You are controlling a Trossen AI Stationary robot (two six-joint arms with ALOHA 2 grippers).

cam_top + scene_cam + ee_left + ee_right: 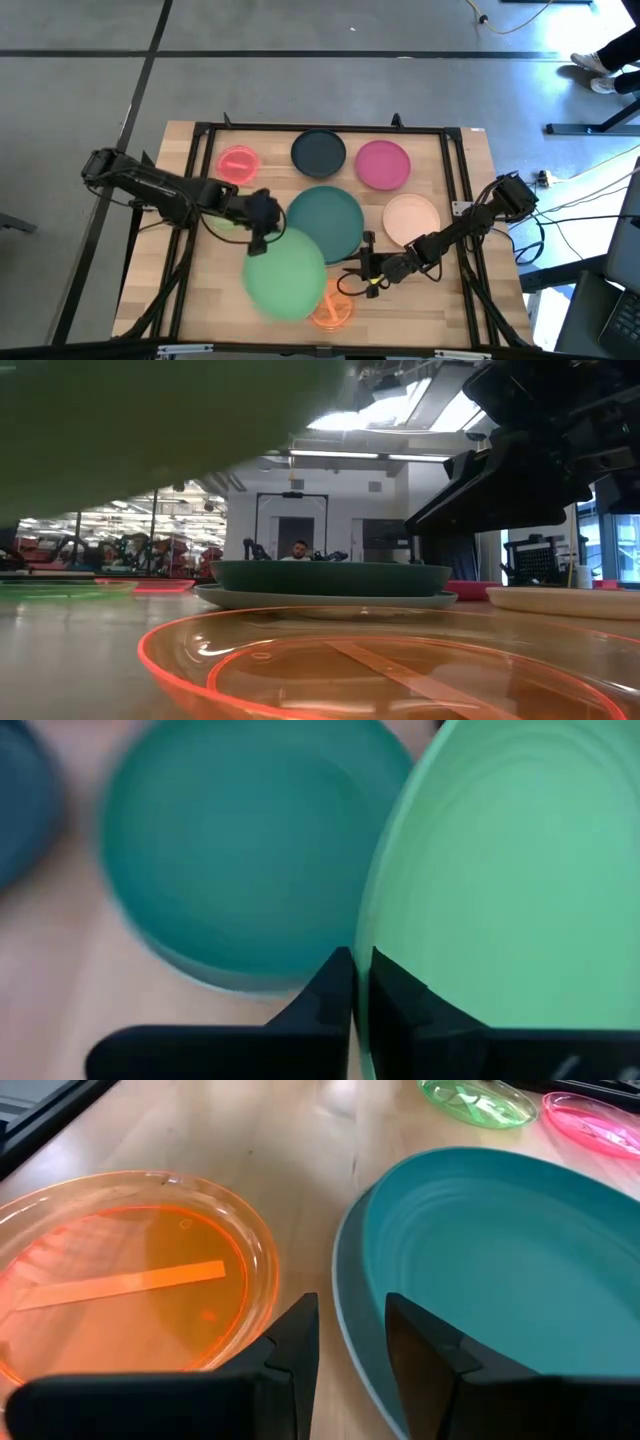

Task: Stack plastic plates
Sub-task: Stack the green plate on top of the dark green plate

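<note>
The left gripper (pixel 262 232) is pinching the rim of the big light green plate (pixel 285 273) and holding it up off the table (pixel 180 300). Its two fingers (pixel 330 995) are squeezed tight on the edge of that plate (pixel 510 880). The green plate hangs over the front middle of the table, and it hides part of the small orange plate (pixel 333 310) below it.

The teal plate (pixel 328 220) sits in the middle of the table. It rests inside a pale grey-blue plate (pixel 325 600), whose rim shows around it. From low down, the teal plate (pixel 330 577) looks like a dark bowl on that flat rim.

The right gripper (pixel 355 272) is just beside the front edge of the teal plate, close to the orange plate. Its fingers (pixel 295 1350) are a little apart and hold nothing. Between them I can see the grey-blue rim, with the teal plate (pixel 510 1270) on one side and the orange plate (pixel 120 1270) on the other.

At the back of the table the red-pink plate (pixel 238 163), the navy plate (pixel 318 152) and the magenta plate (pixel 382 164) lie in a row, each apart from the others. The peach plate (pixel 411 219) lies just right of the teal one. The lime plate (pixel 222 222) is mostly hidden under the left arm.
</note>
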